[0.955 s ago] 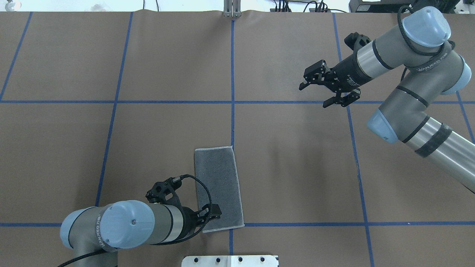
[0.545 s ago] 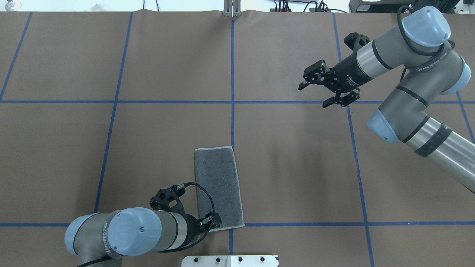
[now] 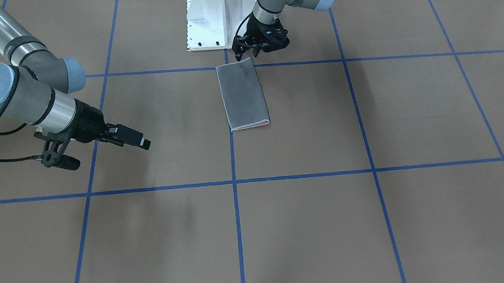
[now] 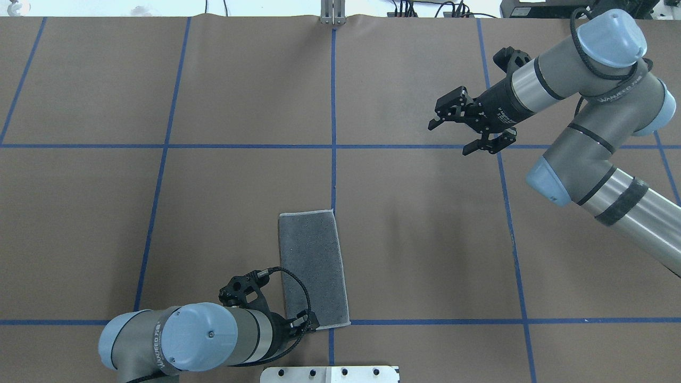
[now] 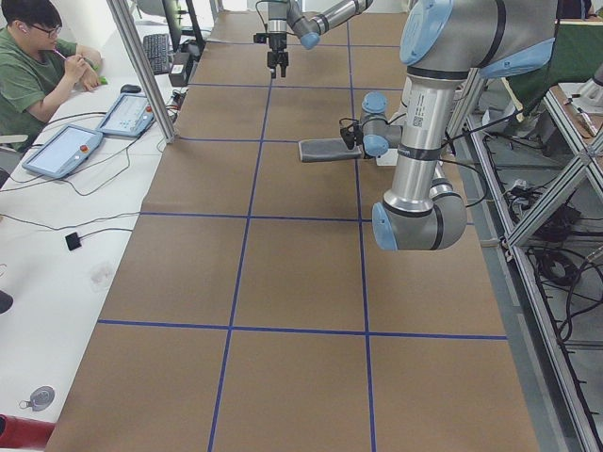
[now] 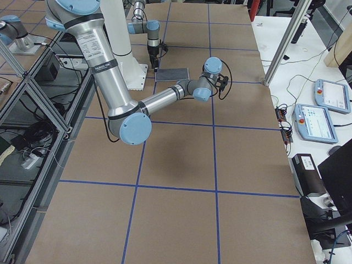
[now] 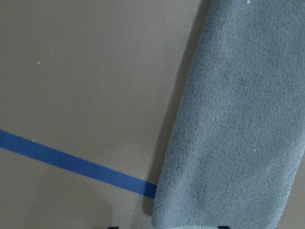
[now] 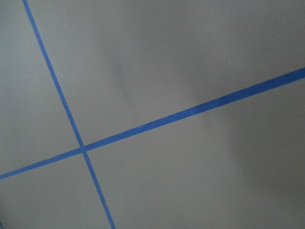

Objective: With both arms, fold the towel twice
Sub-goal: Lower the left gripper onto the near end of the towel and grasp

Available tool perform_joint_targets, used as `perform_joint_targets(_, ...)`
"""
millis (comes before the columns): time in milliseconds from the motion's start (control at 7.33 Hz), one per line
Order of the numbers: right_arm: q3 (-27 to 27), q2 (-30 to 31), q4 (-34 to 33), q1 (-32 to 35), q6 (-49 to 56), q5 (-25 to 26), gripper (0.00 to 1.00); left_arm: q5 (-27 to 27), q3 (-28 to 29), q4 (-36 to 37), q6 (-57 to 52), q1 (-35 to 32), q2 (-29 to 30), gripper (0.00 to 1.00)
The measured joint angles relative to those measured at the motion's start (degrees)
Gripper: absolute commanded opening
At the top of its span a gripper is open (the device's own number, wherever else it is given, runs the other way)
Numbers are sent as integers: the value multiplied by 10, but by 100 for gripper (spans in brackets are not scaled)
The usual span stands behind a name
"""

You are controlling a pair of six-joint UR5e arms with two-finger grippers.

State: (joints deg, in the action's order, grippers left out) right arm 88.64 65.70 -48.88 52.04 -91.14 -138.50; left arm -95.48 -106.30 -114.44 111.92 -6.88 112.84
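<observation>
The towel (image 4: 314,268) lies folded into a narrow strip with its dark grey face up, near the robot's side of the table. A pink edge shows at its far end in the front-facing view (image 3: 257,124). My left gripper (image 4: 308,323) is open, low over the towel's near left corner. In the left wrist view the towel (image 7: 238,119) fills the right side, and the jaw tips stand wide apart at the bottom edge. My right gripper (image 4: 449,139) is open and empty, hovering far from the towel at the back right; it also shows in the front-facing view (image 3: 108,153).
The white pedestal base (image 4: 330,374) stands just behind the towel's near end. Blue tape lines (image 4: 333,117) grid the brown table. An operator (image 5: 38,56) sits with tablets (image 5: 71,146) at a side desk beyond the table's far edge.
My left arm has drawn back toward the base, moving its gripper from over the towel's near part to its near left corner. The right arm and the towel have not moved.
</observation>
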Motion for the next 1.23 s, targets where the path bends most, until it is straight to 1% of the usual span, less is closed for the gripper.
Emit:
perform_joint_targets(409, -1, 2, 0, 0, 0, 2, 99, 0, 4, 0, 0, 0, 4, 64)
perform_joint_targets(545, -1, 2, 1, -1, 0, 3, 99, 0, 4, 0, 0, 0, 5, 60)
perform_joint_targets(682, -1, 2, 0, -1, 0, 3, 99, 1, 5, 0, 0, 0, 7, 57)
perform_joint_targets(1091, -1, 2, 1, -1, 0, 3, 99, 1, 10, 0, -2, -3, 9, 57)
perform_joint_targets(1227, -1, 2, 1, -1, 0, 3, 99, 1, 11, 0, -2, -5, 9, 54)
